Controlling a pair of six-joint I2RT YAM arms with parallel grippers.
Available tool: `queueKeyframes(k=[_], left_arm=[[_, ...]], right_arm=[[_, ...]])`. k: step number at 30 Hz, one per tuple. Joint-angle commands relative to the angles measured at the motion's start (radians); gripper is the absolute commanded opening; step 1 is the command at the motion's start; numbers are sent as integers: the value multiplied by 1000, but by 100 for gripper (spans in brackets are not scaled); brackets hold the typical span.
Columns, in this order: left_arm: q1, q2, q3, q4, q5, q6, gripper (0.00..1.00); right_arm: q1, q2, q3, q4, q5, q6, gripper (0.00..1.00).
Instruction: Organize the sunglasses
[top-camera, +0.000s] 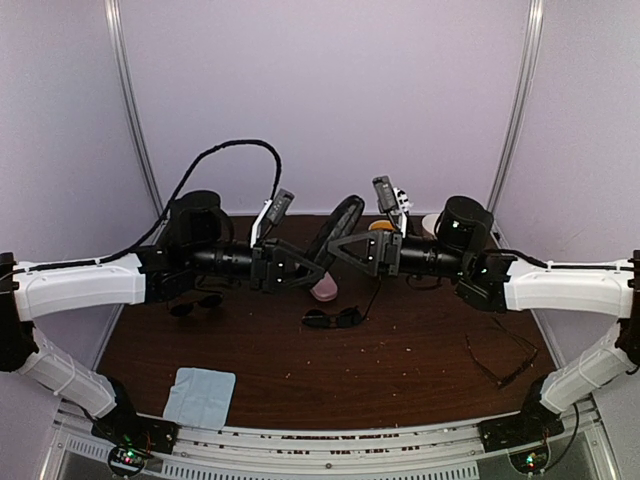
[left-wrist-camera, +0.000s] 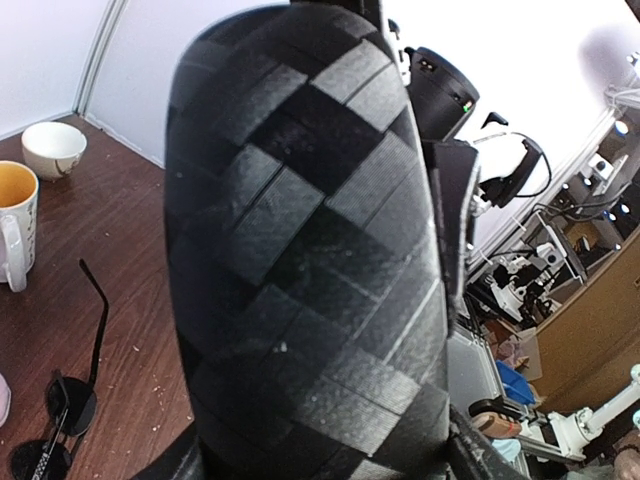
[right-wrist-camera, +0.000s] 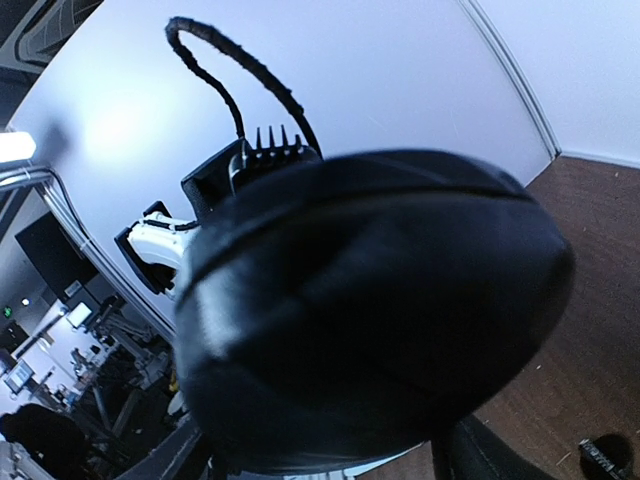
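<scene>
Dark-lensed sunglasses (top-camera: 335, 318) lie mid-table, long axis running left to right. Above them, the left gripper (top-camera: 308, 268) clamps a black case (top-camera: 345, 213) in mid-air — the right gripper (top-camera: 338, 246) straddles it, grip unclear.

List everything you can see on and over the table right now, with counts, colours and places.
sunglasses: three; black dark-lensed pair mid-table, dark pair under the left arm, thin-framed pair near right.
black case: one, raised between both grippers, centre.
pink case: one, on the table below it.
cloth: one, light blue, near left.
mug: one, white, yellow inside, far side.
bowl: one, white, beside mug.
left gripper: black, gripping the case.
right gripper: black, at the case; grip unclear.
</scene>
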Motion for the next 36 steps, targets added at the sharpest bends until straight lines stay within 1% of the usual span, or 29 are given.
queueKeyframes(k=[1,5,7,8,10,11,12,14,17,20,22,23,25,26,28,33,36], left_arm=[[-8,-21,37,71,44,-9,0],[-8,-17,41,70,47,-8,0],[-8,-15,43,75,56,-11,0],[-8,-14,42,82,60,-16,0],[-8,-15,41,91,67,-23,0],[-8,-15,40,94,69,-26,0],[-8,-15,40,94,73,-28,0],[-8,-14,39,97,81,-29,0],[-9,-10,36,98,85,-32,0],[-11,-3,30,96,85,-33,0],[-12,0,26,96,80,-35,1],[-11,0,25,92,78,-36,6],[-11,-1,25,81,68,-28,28],[-11,-3,25,71,64,-21,40],[-11,-9,28,43,48,-1,58],[-11,-40,30,-53,-18,74,86],[-12,-51,44,-138,-62,127,97]], right_arm=[[11,3,32,103,-54,23,65],[10,4,34,106,-65,19,57],[10,9,36,119,-72,28,57],[10,11,34,130,-75,35,58],[11,16,32,159,-89,49,67],[10,18,31,178,-95,56,69],[11,20,30,183,-97,61,68],[10,24,34,185,-101,64,61],[12,24,38,185,-108,66,48],[12,13,28,182,-107,64,39],[12,8,19,172,-107,63,36],[12,4,16,162,-109,60,34],[12,-7,8,139,-108,50,32],[12,-14,3,126,-108,43,32],[12,-29,-6,97,-103,27,31],[13,-70,-19,-16,-94,-25,28],[13,-88,-19,-83,-89,-60,28]])
